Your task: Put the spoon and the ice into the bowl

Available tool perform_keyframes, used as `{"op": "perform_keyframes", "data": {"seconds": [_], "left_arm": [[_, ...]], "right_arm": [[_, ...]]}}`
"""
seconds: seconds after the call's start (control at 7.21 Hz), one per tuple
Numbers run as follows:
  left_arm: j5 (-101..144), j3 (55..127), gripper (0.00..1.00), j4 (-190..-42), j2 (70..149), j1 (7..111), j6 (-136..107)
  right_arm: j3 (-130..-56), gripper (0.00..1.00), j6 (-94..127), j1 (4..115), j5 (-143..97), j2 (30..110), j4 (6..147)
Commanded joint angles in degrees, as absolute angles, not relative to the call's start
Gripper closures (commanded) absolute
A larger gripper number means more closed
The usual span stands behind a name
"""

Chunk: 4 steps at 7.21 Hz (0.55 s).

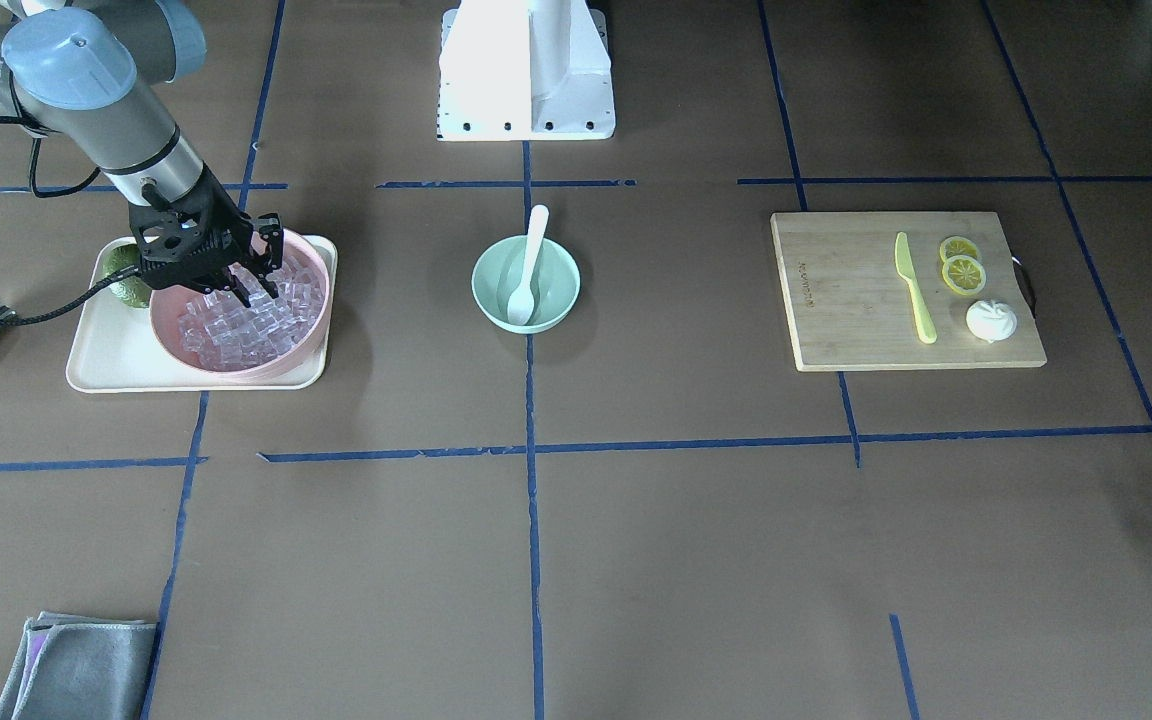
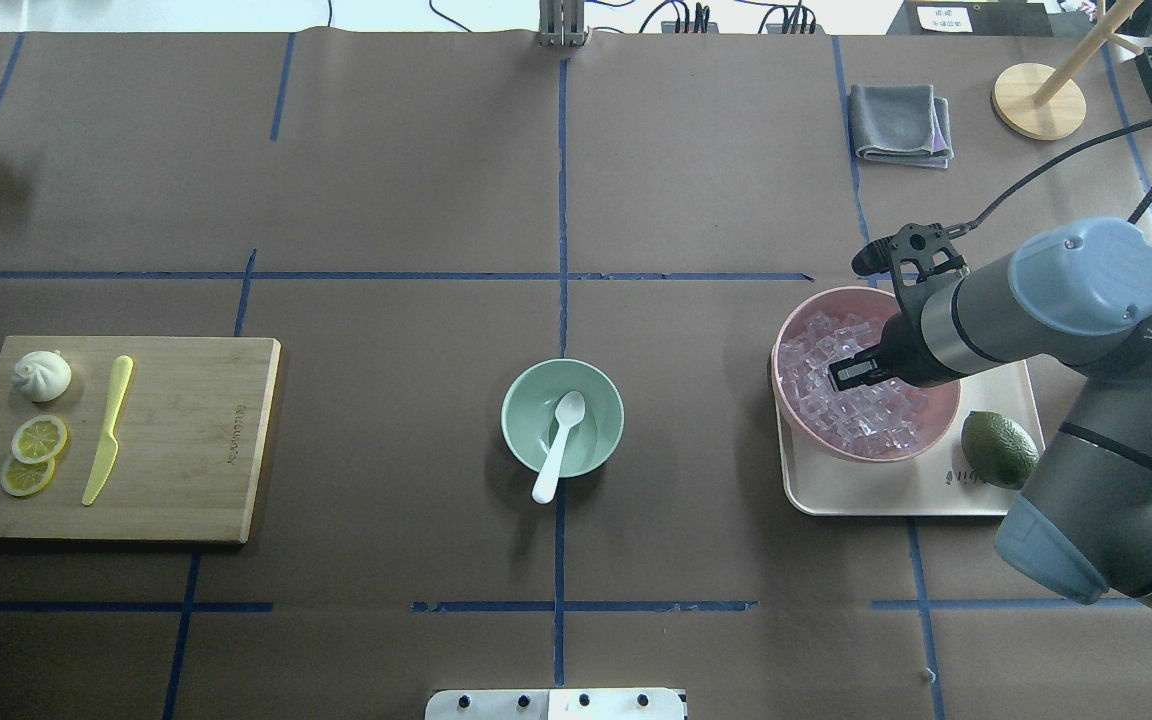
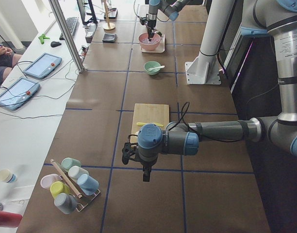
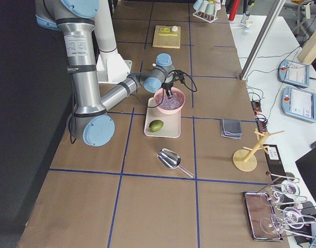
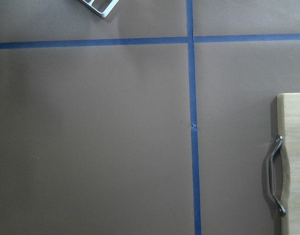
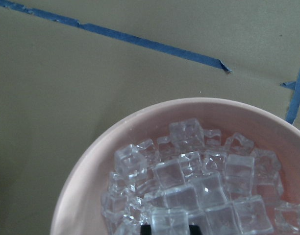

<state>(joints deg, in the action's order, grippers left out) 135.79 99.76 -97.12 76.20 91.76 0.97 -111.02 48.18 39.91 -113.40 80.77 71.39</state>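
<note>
The white spoon lies in the mint-green bowl at the table's centre, scoop inside and handle leaning over the rim toward the robot; both show in the overhead view, spoon and bowl. Clear ice cubes are heaped in the pink bowl. My right gripper is lowered into the heap. In the right wrist view its fingertips stand close on both sides of one ice cube. My left gripper hangs over bare table near the cutting board; I cannot tell whether it is open or closed.
The pink bowl sits on a cream tray with an avocado. A cutting board holds a yellow-green knife, lemon slices and a bun. A grey cloth, a metal scoop and a cup rack lie farther off.
</note>
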Motion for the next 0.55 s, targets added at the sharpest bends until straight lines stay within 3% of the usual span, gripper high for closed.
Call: {"op": "perform_keyframes", "data": {"seconds": [0.0, 0.42], "left_arm": [[135.8, 99.8, 0.0, -97.1, 76.2, 91.8, 1.0], [136.6, 99.8, 0.0, -97.1, 76.2, 91.8, 1.0]], "right_arm": [[-110.8, 1.0, 62.2, 40.1, -112.3, 75.1, 74.6], [-108.0, 0.98, 73.7, 31.3, -100.7, 58.7, 91.8]]}}
